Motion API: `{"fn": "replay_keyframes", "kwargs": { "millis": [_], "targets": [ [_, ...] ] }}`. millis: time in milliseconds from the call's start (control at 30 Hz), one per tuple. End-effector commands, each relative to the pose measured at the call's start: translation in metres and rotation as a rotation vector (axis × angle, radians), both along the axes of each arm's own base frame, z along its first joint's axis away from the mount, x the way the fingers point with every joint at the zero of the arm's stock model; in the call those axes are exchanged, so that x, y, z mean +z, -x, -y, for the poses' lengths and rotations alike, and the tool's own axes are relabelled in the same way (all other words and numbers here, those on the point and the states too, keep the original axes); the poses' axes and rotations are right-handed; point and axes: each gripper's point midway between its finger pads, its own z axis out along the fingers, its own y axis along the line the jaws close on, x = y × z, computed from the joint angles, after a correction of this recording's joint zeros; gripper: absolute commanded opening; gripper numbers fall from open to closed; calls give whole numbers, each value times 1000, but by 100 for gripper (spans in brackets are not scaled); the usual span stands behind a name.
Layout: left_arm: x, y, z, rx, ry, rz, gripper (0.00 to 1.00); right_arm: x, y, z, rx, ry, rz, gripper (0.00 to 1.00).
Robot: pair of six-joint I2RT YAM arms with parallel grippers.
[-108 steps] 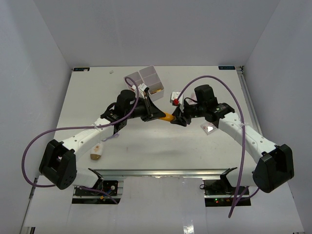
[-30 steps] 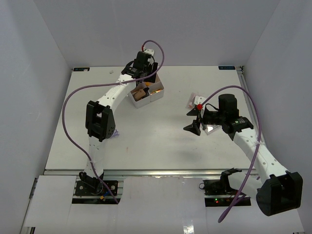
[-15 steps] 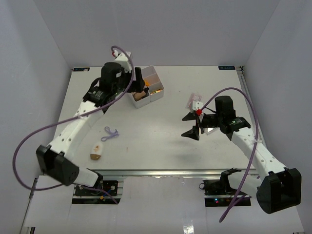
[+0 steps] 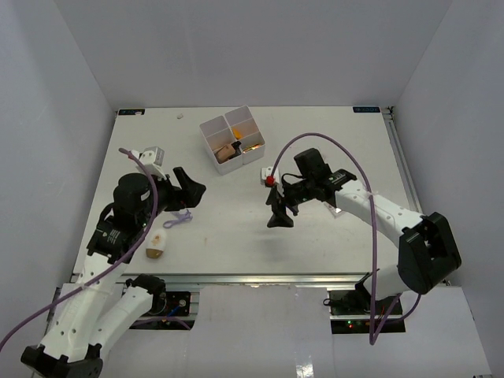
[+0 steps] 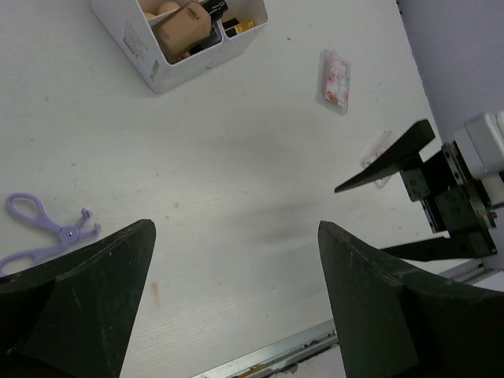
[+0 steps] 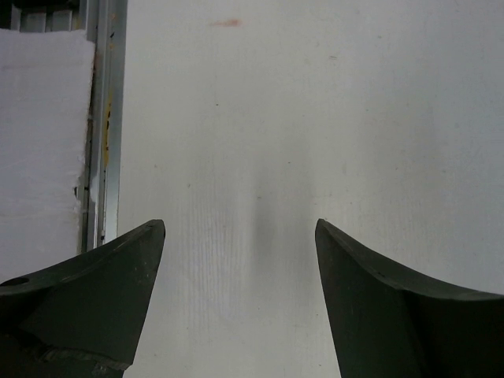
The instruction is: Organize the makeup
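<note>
Plainly, left end effector [image 5: 235,228] and right end effector [image 6: 240,227] gape empty over white table [image 4: 354,142], grey walls [image 4: 252,47].

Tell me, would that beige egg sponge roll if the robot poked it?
Probably a little: the beige egg sponge lies on the flat table, so its rounded shape would likely wobble round in a curve. It looks like soft foam, so probably light and squashy.

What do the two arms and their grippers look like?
The left arm and right arm have white links with black joints. A purple cable runs along each. The fingers are black wedges. The right gripper carries a small red knob.
</note>
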Motion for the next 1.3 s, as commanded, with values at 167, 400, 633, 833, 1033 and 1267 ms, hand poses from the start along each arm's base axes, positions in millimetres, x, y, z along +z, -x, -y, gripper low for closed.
{"fn": "replay_keyframes", "kwargs": {
  "millis": [167, 400, 633, 833, 1033, 1267],
  "targets": [
    [-73, 26, -16, 113, 22, -218, 98, 23, -20, -26, -117, -25, -167, 86],
    [-120, 37, -32, 270, -39, -543, 98, 53, -9, -4, -38, -94, -140, 98],
    [-131, 32, -78, 526, -220, -732, 98, 76, 0, 21, -24, -224, -187, 98],
    [-145, 24, -100, 567, -265, -866, 98, 69, 13, 29, -21, -237, -179, 98],
    [-163, 38, -113, 591, -378, -1020, 98, 73, 18, 38, -26, -263, -139, 98],
    [-176, 49, -131, 606, -494, -1107, 98, 75, 10, 49, -69, -266, -88, 98]
  ]
}}
